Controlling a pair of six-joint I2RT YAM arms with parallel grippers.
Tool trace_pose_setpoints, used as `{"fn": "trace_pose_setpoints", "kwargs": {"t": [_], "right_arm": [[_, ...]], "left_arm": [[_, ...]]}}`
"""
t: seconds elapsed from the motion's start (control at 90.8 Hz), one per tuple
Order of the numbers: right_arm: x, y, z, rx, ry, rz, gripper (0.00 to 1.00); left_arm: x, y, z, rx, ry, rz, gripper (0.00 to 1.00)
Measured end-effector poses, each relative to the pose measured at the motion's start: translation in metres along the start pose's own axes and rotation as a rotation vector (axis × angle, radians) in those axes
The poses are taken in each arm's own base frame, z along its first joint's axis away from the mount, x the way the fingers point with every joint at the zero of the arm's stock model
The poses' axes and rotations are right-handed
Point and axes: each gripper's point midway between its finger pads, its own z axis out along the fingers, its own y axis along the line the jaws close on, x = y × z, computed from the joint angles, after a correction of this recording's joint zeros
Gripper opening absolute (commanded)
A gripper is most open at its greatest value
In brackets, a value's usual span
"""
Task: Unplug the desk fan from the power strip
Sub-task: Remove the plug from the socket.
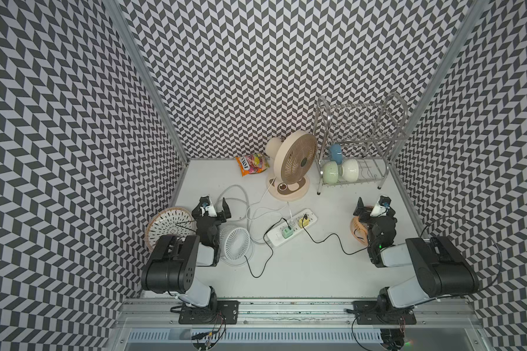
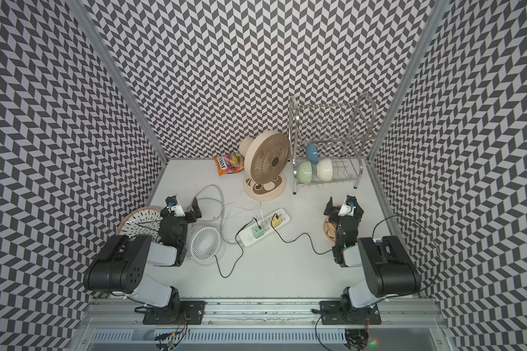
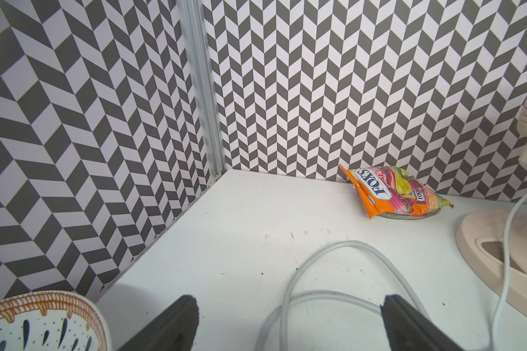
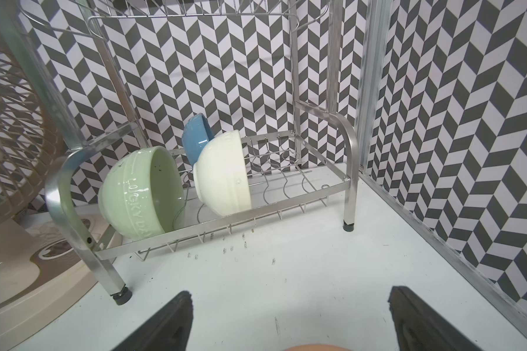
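chevron-walled white table [image 1: 317, 273]: power strip [image 1: 282, 240] lies mid-table, desk fan [image 1: 295, 162] at its 12 o'clock. left hand [image 1: 215, 203] and right hand [image 1: 371, 203] gape wide, empty. either could seize the green adapter [image 1: 286, 233] or yellow adapter [image 1: 302, 223] flanking the fan's plug [image 1: 291, 225]

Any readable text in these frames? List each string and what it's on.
"FOX'S": on the orange candy bag; the smaller print is unreadable.
"LUCKY DA": embossed on the green bowl; the ending is unclear.
Markings on the power strip: too small to read.
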Motion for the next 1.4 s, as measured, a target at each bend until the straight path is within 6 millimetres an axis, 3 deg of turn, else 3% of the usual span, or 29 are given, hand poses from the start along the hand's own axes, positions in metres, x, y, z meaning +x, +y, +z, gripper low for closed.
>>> {"fn": "trace_pose_setpoints", "kwargs": {"t": [0.628,0.749,0.826,1.002,1.102,1.311,1.399], "right_arm": [[-0.003,-0.001,0.0,0.006,-0.011,0.003,1.0],[-0.007,-0.001,-0.005,-0.002,-0.019,0.003,1.0],[-0.023,0.002,-0.016,-0.03,-0.045,0.003,1.0],[-0.09,0.016,-0.043,-0.132,-0.217,0.045,1.0],[-0.112,0.023,-0.056,-0.183,-0.264,0.087,1.0],[-0.156,0.028,-0.043,-0.182,-0.16,0.307,1.0],[-0.159,0.038,-0.041,-0.22,-0.089,0.345,1.0]], "left_arm": [[0.0,0.0,-0.002,-0.001,0.0,-0.002,1.0],[-0.013,0.002,-0.009,-0.002,-0.022,-0.007,1.0],[-0.031,0.003,-0.014,-0.007,-0.049,-0.008,1.0],[-0.077,0.011,-0.029,-0.039,-0.128,0.003,1.0],[-0.095,0.015,-0.04,-0.054,-0.164,0.01,1.0],[-0.128,0.021,-0.052,-0.075,-0.196,-0.048,1.0],[-0.143,0.024,-0.056,-0.084,-0.208,-0.118,1.0]]}}
